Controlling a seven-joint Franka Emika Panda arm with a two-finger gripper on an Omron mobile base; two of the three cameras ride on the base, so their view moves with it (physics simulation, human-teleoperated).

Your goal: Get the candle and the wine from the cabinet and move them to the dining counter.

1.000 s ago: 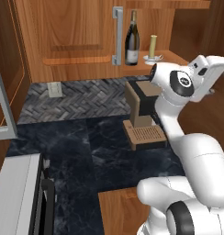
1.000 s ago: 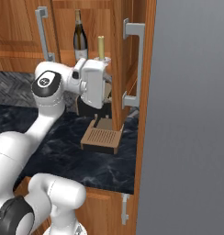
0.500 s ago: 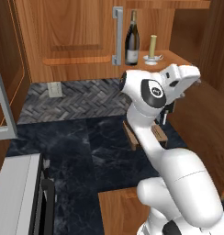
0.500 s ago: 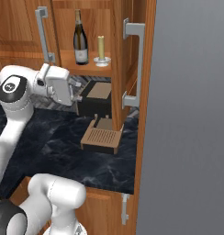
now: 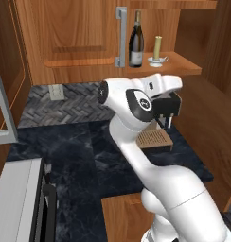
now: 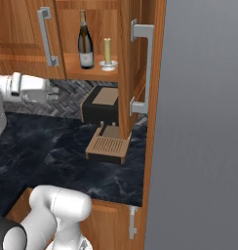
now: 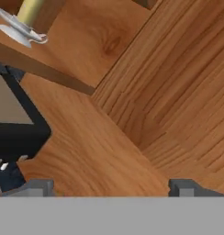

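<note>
The wine [image 5: 136, 40] [image 6: 84, 41], a dark bottle with a pale label, stands upright on the shelf of the open cabinet [image 5: 183, 65] [image 6: 87, 73]. Just to its right stands the candle [image 5: 157, 49] [image 6: 107, 51] [image 7: 26, 18], a cream stick on a pale saucer. My gripper [image 5: 173, 85] [image 6: 55, 95] [image 7: 111, 187] hangs open below the shelf, level with the black machine. Nothing is between its fingers. It points at the wooden side wall, and the candle is up and to the left in the hand view. The dining counter is out of view.
A black machine with a tan top [image 6: 104, 105] [image 7: 17, 124] sits under the shelf, with a slatted wooden tray [image 6: 107, 146] [image 5: 154, 139] in front of it on the dark marble worktop [image 6: 52, 156]. The cabinet's open right door [image 6: 140, 63] juts out beside a grey panel [image 6: 199, 122].
The arm has swung left and down, away from the shelf front. The hand now sits lower, beside the black machine. The jaws have stayed open; wine and candle have not moved.
</note>
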